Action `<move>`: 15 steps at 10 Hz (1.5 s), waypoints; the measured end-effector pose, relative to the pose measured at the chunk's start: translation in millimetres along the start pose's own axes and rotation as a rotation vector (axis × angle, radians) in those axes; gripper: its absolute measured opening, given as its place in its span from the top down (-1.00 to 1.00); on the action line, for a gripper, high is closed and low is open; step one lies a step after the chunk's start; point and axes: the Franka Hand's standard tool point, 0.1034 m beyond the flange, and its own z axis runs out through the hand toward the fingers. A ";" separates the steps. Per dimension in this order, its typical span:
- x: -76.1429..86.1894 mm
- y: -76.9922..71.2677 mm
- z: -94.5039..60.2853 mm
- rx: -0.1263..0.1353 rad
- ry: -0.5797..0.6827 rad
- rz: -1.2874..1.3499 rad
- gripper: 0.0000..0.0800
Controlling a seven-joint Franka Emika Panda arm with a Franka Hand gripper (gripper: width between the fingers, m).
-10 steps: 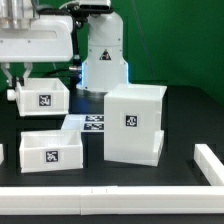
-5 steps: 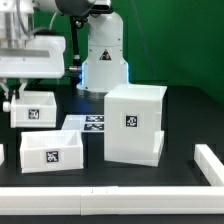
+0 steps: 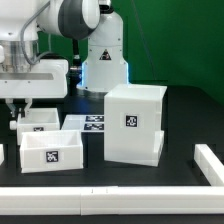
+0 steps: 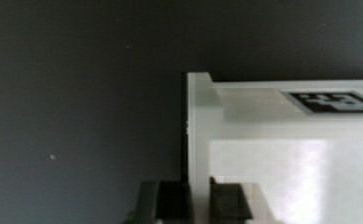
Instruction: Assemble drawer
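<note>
My gripper [image 3: 24,106] is shut on the wall of a small white tray [image 3: 38,124] with a square tag, holding it low at the exterior view's left. In the wrist view the tray's thin wall [image 4: 199,140] runs between my two dark fingers [image 4: 160,203], and the gripper [image 4: 197,206] pinches it. A second tagged tray [image 3: 50,152] lies on the black table just in front of the held one. The large white boxy casing [image 3: 135,122] stands upright at the centre right, its tag facing the camera. Whether the held tray touches the table is hidden by the front tray.
The marker board [image 3: 92,122] lies flat between the trays and the casing. A white rail [image 3: 110,198] runs along the table's front and another [image 3: 211,165] along the exterior view's right. The arm's white base [image 3: 105,60] stands behind.
My gripper has carried the tray downward, so it now sits low right behind the front tray. The casing and front tray have not moved.
</note>
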 end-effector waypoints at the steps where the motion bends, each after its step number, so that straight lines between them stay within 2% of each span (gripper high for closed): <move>1: -0.1 0.4 0.0 0.000 0.000 0.001 0.70; 2: -0.1 0.4 0.0 0.000 0.000 0.001 0.70; 3: -0.2 0.3 0.0 0.000 0.000 0.001 0.36; 4: -0.1 0.5 -0.1 0.000 0.000 0.001 -0.10; 5: 0.5 0.6 -2.7 0.011 -0.008 0.000 -0.10; 6: 8.0 0.8 -18.8 0.043 -0.022 0.005 -0.42; 7: 26.7 -1.4 -44.5 0.049 -0.009 -0.012 -0.58; 8: 46.1 -5.0 -66.2 0.056 -0.015 -0.013 -0.61; 9: 65.9 -9.3 -80.8 0.055 -0.009 -0.025 -0.61; 10: 69.9 -20.1 -78.1 0.057 -0.016 -0.043 -0.61; 13: 69.2 -21.8 -76.3 0.062 -0.017 -0.049 -0.62; 14: 72.2 -20.0 -77.7 0.051 -0.028 -0.078 -0.62; 15: 85.2 -15.6 -83.5 0.022 -0.045 -0.138 -0.62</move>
